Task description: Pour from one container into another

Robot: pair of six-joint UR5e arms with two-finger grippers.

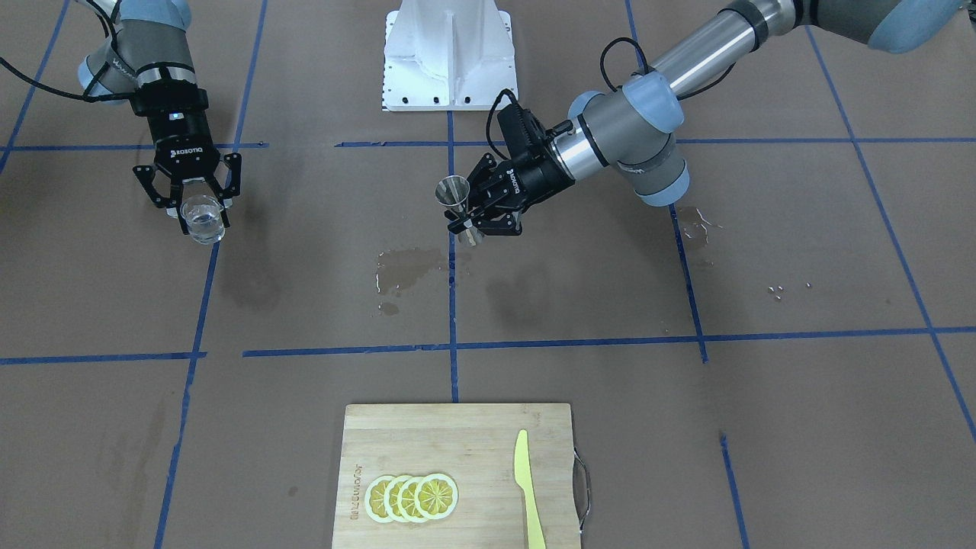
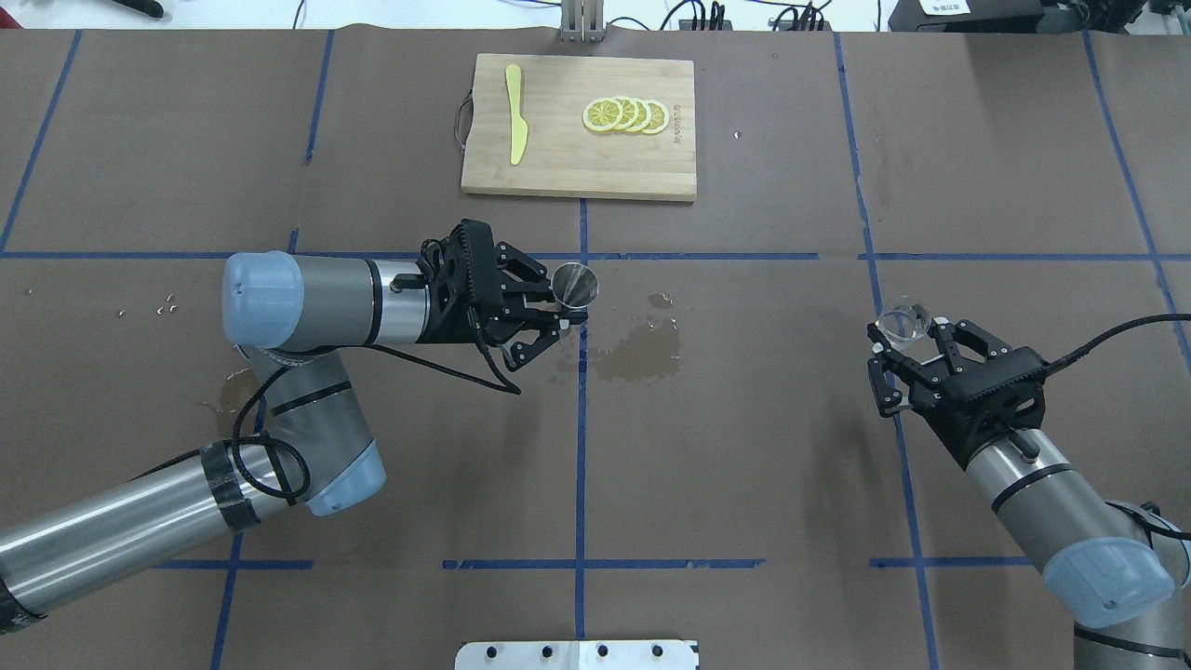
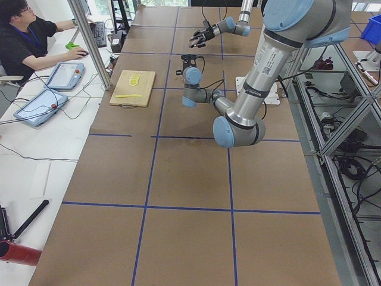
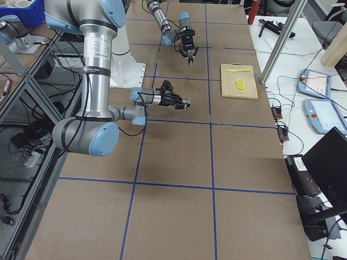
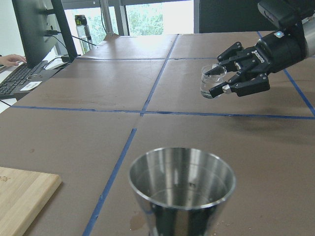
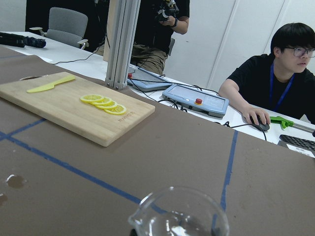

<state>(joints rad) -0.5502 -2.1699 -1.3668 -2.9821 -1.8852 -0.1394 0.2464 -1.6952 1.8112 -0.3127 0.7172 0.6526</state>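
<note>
From across the worktop [image 1: 610, 381] I saw the left pincer [image 1: 467, 221] clamped about the narrow waist of the steel jigger [image 1: 453, 191]. It held the jigger upright, off the surface and near the middle blue line. Its lower cone showed below the black fingers there. The left wrist camera showed what that view could not: the jigger's open mouth from above, with its inside bright and only a few specks near the bottom.

Well apart, on the other side, the right pincer [image 1: 192, 204] gripped the small glass cup [image 1: 204, 219] by its sides and held it in the air. From the front a little clear liquid showed in its base. From overhead the cup was barely more than a glint. The right wrist camera caught only its rim, which had a small pouring lip.

A wet patch [image 1: 408, 267] darkened the paper just beside the jigger, plain in the front and overhead views. At the far edge lay a cutting board [image 2: 577, 167] with overlapping lemon slices [image 2: 625, 114] and a yellow knife [image 2: 515, 126]. Past it, seen from the right wrist, an operator [image 6: 275, 83] sat at a desk.
</note>
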